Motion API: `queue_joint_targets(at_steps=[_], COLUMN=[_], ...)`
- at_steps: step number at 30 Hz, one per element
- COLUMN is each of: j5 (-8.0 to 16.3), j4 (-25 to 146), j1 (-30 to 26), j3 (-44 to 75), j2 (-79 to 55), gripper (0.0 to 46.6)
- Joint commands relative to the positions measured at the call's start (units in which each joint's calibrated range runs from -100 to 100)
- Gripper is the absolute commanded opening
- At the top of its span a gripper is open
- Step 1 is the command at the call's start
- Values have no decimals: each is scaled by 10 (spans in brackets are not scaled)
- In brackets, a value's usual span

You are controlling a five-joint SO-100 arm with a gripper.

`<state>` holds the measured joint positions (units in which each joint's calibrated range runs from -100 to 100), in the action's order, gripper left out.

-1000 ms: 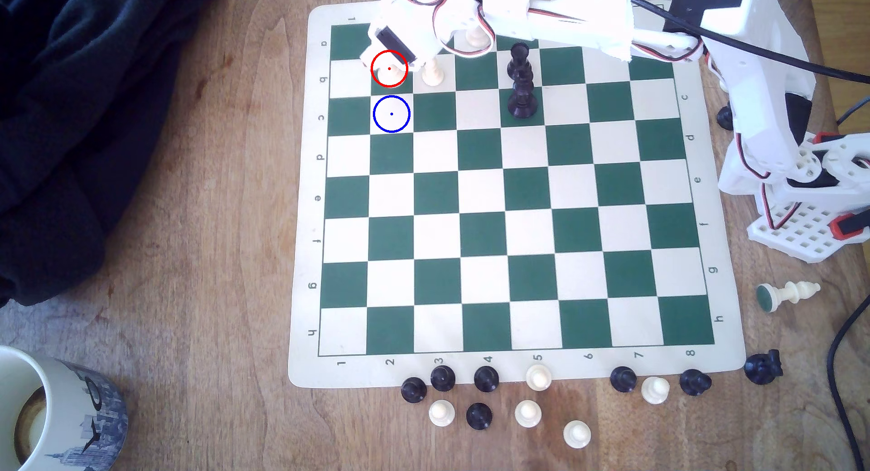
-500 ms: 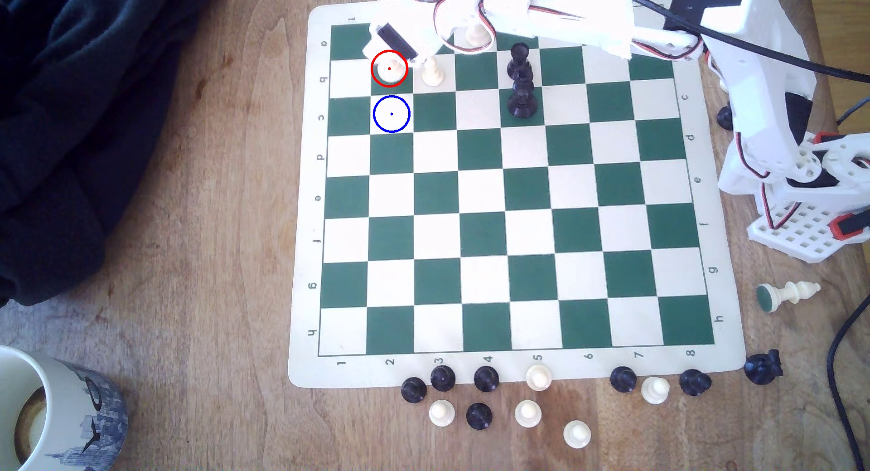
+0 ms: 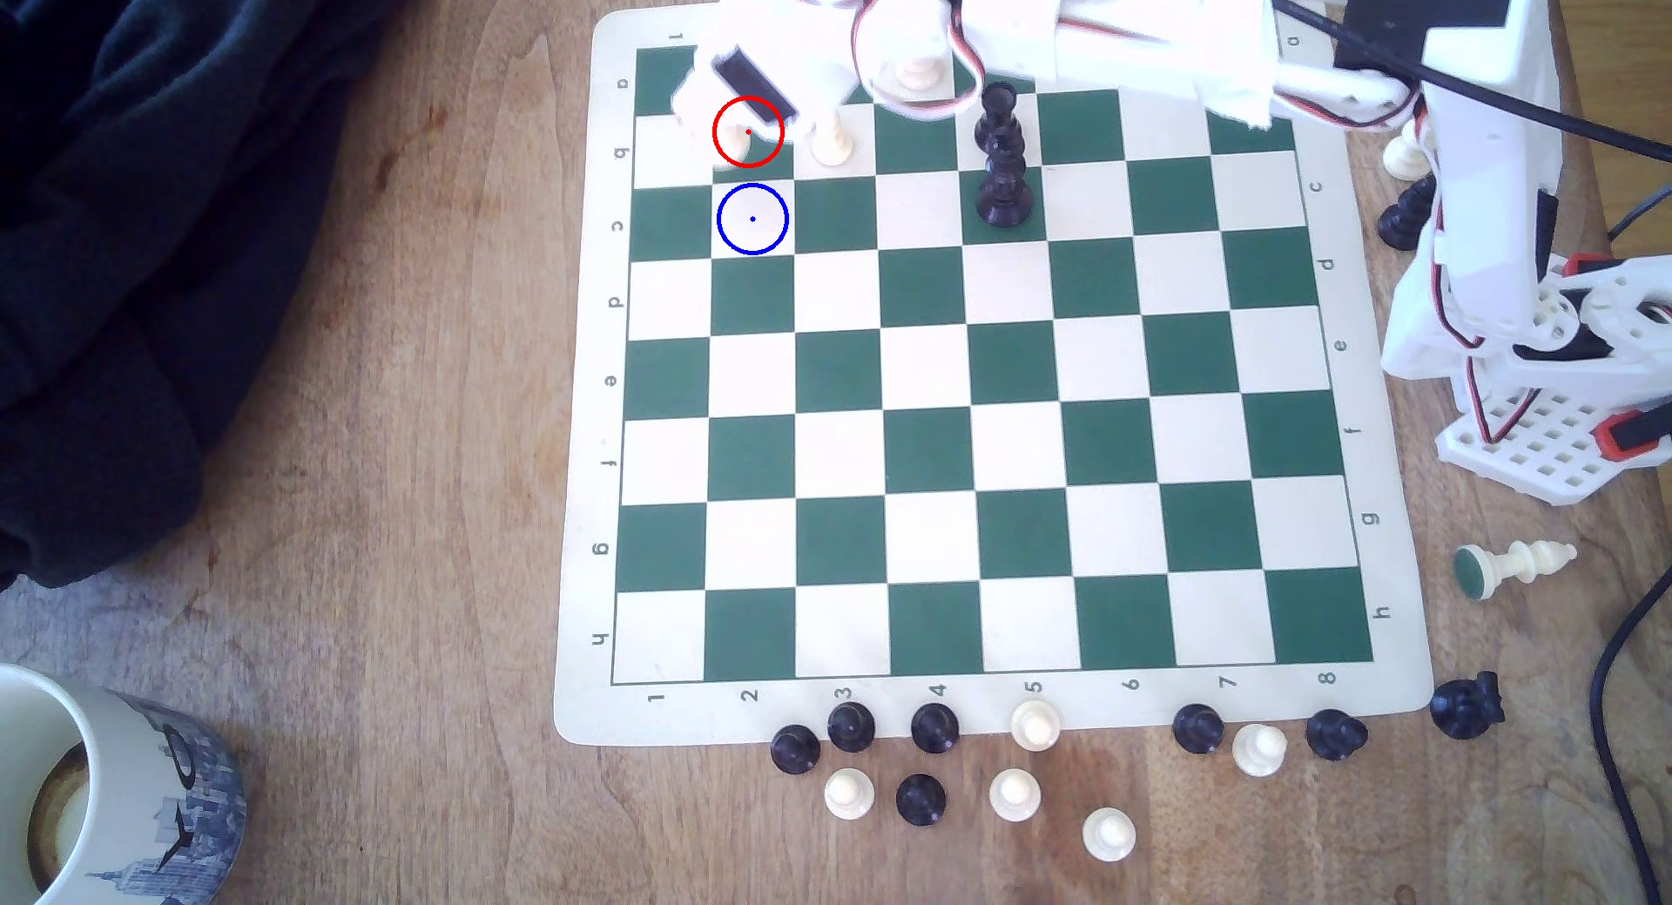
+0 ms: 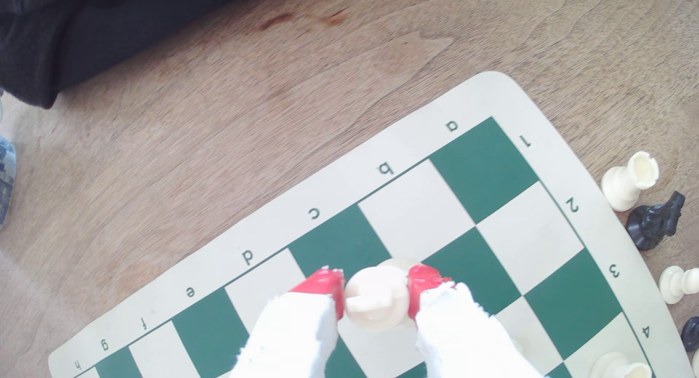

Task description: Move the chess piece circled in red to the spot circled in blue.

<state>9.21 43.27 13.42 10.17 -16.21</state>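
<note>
Gripper (image 4: 376, 296) is closed on the chess piece circled in red (image 4: 378, 300); in the wrist view both red fingertips (image 4: 325, 285) press the rounded head from opposite sides, and its base shows beneath against the board. In the exterior view the piece (image 3: 737, 145) sits at the lower left of the red ring, on or just over the b2 square; I cannot tell whether it is clear of the board. The spot circled in blue (image 3: 752, 219) is the adjacent cream square, c2, unoccupied. Risk 1: the grasp is high on a smooth, curved head, so the piece could pivot or slip out if the arm moves sharply. Risk 2: a cream pawn (image 3: 831, 141) stands on the next square toward the exterior view's right, just beside the gripper body, and a sideways swing could topple it. Risk 3: releasing with the base tilted could tip the piece. Open room: the c-row squares around the target are bare, and the board edge (image 3: 597, 227) lies 1 square beyond, toward the exterior view's left. The black piece (image 3: 1002, 159) stands well apart.
</note>
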Motion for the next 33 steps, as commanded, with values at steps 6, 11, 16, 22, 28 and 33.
queue_joint_targets(at_steps=[6, 11, 16, 22, 28, 33], j5=[2, 5, 10, 12, 21, 23], j4=[-21, -39, -59, -68, -77, -94], j1=[-11, -13, -17, -17, -17, -16], j3=[-26, -62, -84, -84, -84, -95], j2=[58, 54, 53, 50, 43, 39], gripper=[29, 29, 28, 27, 26, 26])
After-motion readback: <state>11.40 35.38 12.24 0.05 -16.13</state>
